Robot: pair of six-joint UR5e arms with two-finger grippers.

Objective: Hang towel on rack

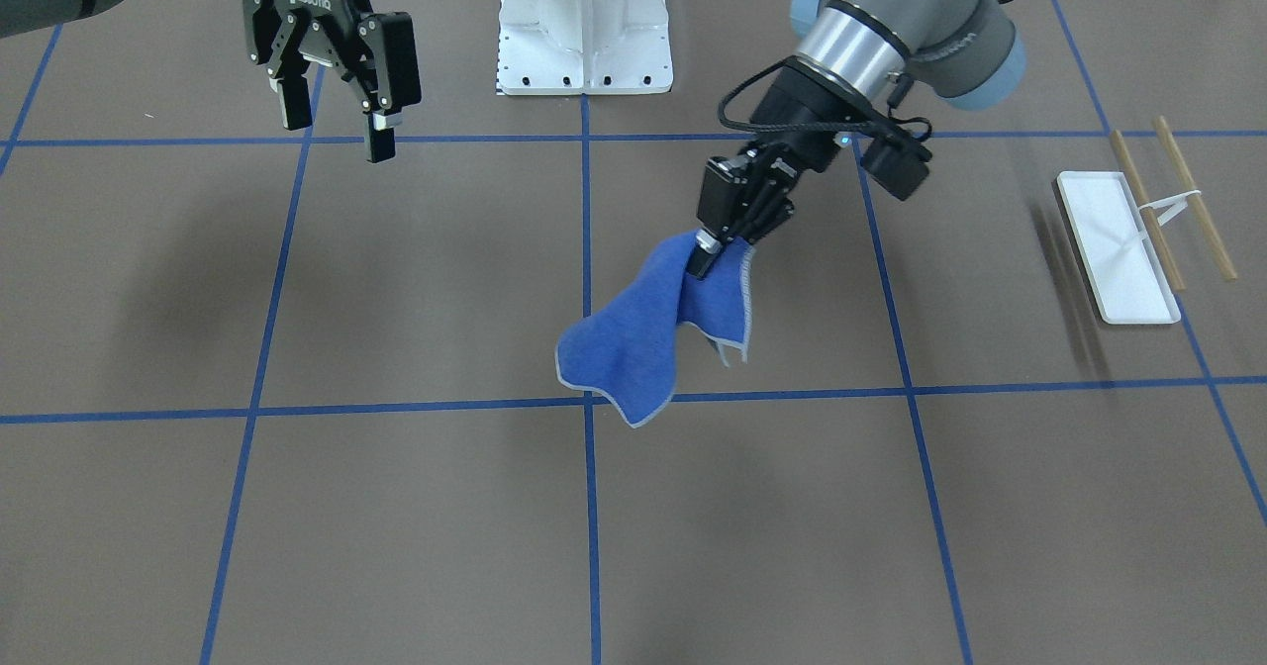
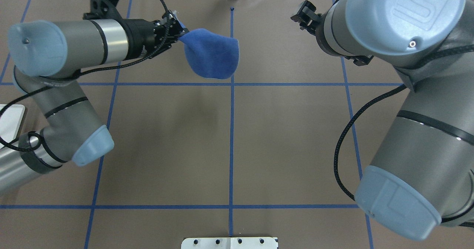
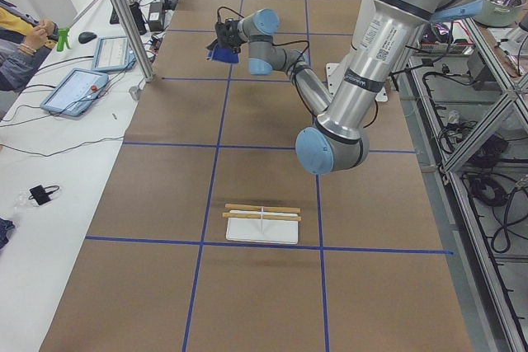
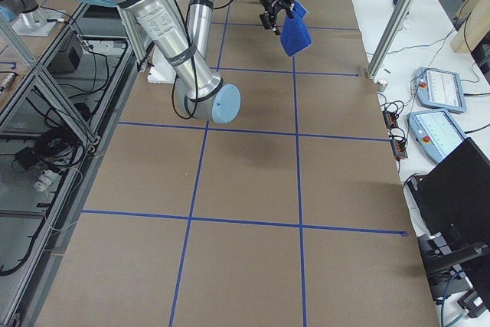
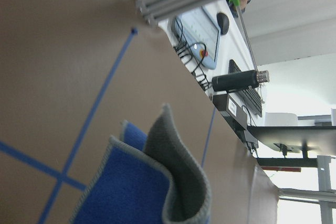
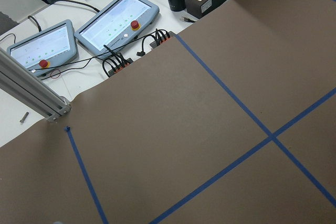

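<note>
Left gripper [image 1: 705,259] clamped on towel [image 1: 633,348], cloth hanging above table's middle; right gripper [image 1: 337,131] fingers apart, empty; rack [image 1: 1119,249] near left end.

On my feed the towel [image 1: 633,348] reads as soft, napped cloth, matt blue with a stitched grey edge and a fleecy grey underside. The table [image 1: 396,279] wears dull brown paper crossed by smooth blue tape [image 1: 586,249]. The rack [image 1: 1117,279] pairs a glossy white, plastic-looking tray [image 1: 1099,220] with bare pale wooden bars [image 1: 1141,195]. The left gripper [image 1: 705,259] looks matt black on an arm [image 1: 921,22] of satin grey metal.
</note>
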